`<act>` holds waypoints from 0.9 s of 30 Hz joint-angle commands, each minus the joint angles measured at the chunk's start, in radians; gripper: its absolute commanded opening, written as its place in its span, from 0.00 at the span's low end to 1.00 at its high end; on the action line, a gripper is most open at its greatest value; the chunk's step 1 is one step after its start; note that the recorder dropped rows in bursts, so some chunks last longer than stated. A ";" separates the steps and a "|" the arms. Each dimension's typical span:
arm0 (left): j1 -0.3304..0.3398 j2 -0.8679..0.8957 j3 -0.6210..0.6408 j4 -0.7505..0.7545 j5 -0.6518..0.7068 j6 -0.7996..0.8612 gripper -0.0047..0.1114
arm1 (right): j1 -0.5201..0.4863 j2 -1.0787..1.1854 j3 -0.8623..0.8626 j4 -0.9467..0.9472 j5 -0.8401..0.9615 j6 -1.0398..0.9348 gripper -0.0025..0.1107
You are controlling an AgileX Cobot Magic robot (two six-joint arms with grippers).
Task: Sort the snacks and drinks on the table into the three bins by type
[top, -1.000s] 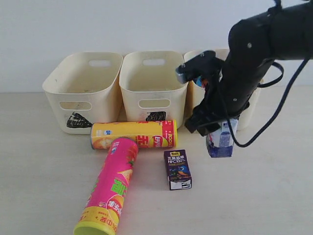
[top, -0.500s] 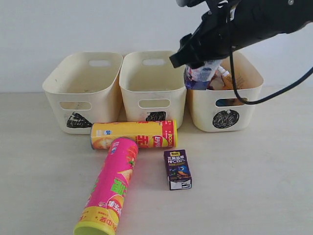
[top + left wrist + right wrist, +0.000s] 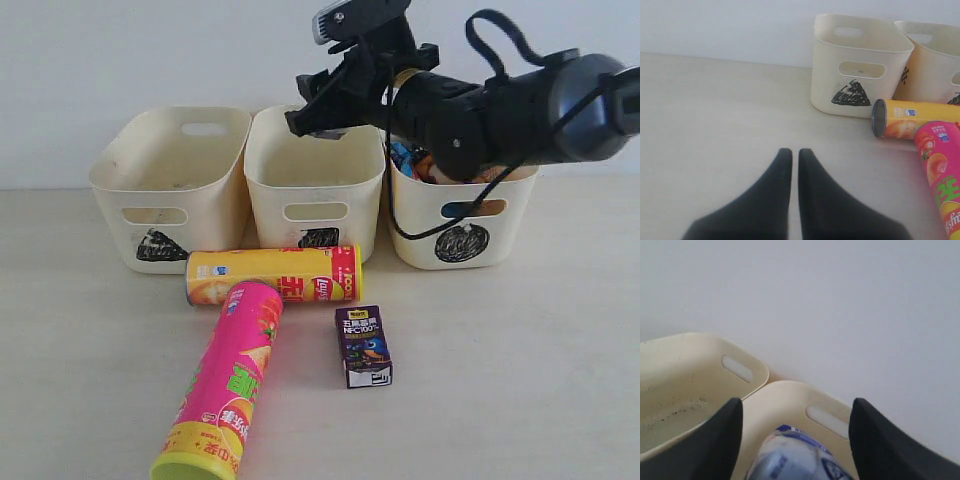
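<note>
**Jaws, right gripper** point(image 3: 797, 401): set part-way apart, with the white-and-blue carton point(image 3: 792, 460) between the two black fingers; taken as held.
**Jaws, left gripper** point(image 3: 791, 151): closed tip to tip, nothing between them, low over bare table point(image 3: 705, 115).

**Carton, location:** aloft in the upper centre of the exterior view, above the middle bin point(image 3: 315, 185); not yet inside it.

**Also on the table:**
- Yellow tube point(image 3: 275, 275): lying across the centre, just before the bins.
- Pink tube point(image 3: 225, 385): lower left, far end against or just short of the yellow one; which cannot be told.
- Purple juice box point(image 3: 363, 346): lying flat, lower centre.

**Handling note (judgement):** bring the carton down within the rim, centred between the walls, before parting the jaws. A release from this height risks a bounce or a strike on the rim. Part the jaws fully, then lift straight up.

**Not determinable:**
- The carton is mostly unseen in the exterior view, behind the gripper body.
- Its lower part is cut off in the right wrist view, so pad contact is unclear.
- The middle bin's mark is half hidden by the yellow tube.
- The right bin point(image 3: 420, 215) has its contents mostly masked by the right arm point(image 3: 500, 105); only blue and orange scraps show.
</note>
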 commanded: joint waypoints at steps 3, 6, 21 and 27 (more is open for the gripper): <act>0.001 -0.004 -0.003 -0.005 -0.013 -0.003 0.07 | -0.001 0.126 -0.124 0.071 -0.052 -0.014 0.03; 0.001 -0.004 -0.003 -0.005 -0.013 -0.003 0.07 | -0.001 0.150 -0.127 0.071 -0.047 -0.023 0.27; 0.001 -0.004 -0.003 -0.005 -0.013 -0.003 0.07 | -0.001 0.055 -0.127 0.165 0.201 -0.075 0.72; 0.001 -0.004 -0.003 -0.005 -0.013 -0.003 0.07 | -0.001 -0.075 -0.127 0.163 0.478 -0.077 0.38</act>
